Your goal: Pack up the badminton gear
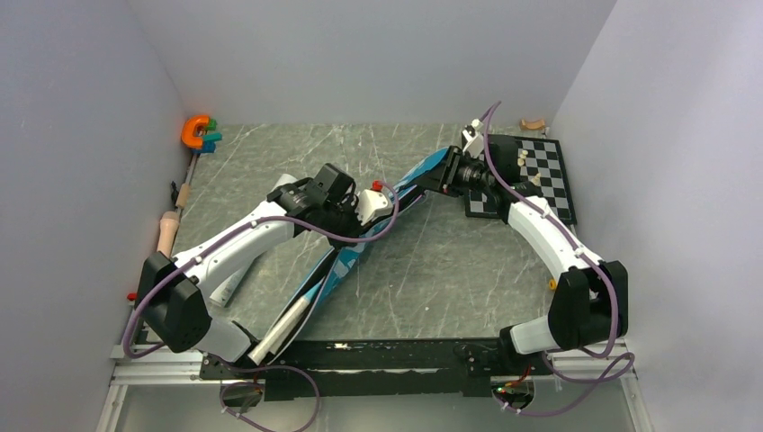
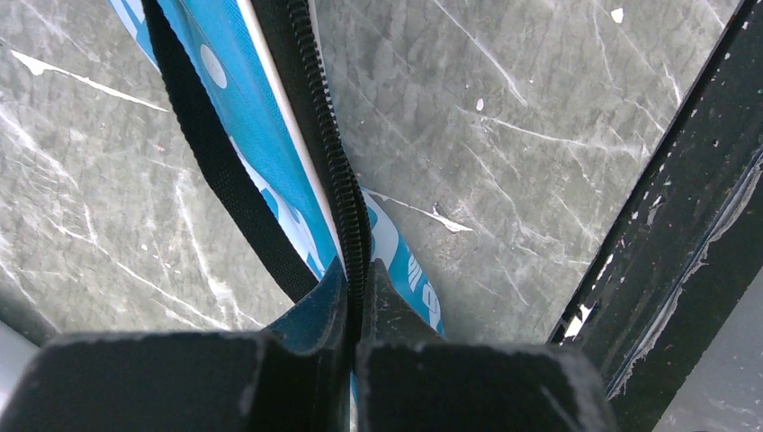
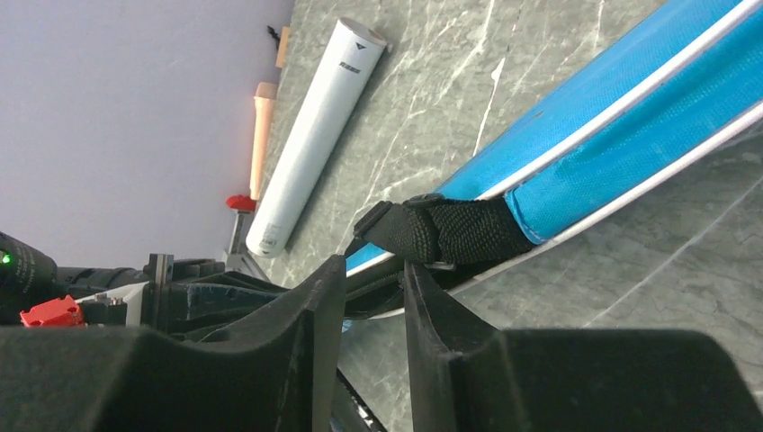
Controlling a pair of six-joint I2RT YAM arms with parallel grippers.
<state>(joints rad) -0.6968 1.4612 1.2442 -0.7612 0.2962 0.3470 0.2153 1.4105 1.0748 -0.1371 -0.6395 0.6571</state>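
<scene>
left jaws tight on bag [image 2: 247, 135] zip [image 2: 330, 166] edge

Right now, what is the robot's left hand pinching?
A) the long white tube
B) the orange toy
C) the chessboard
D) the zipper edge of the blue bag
D: in the left wrist view, the left gripper is shut on the black zipper running along the blue bag.
</scene>
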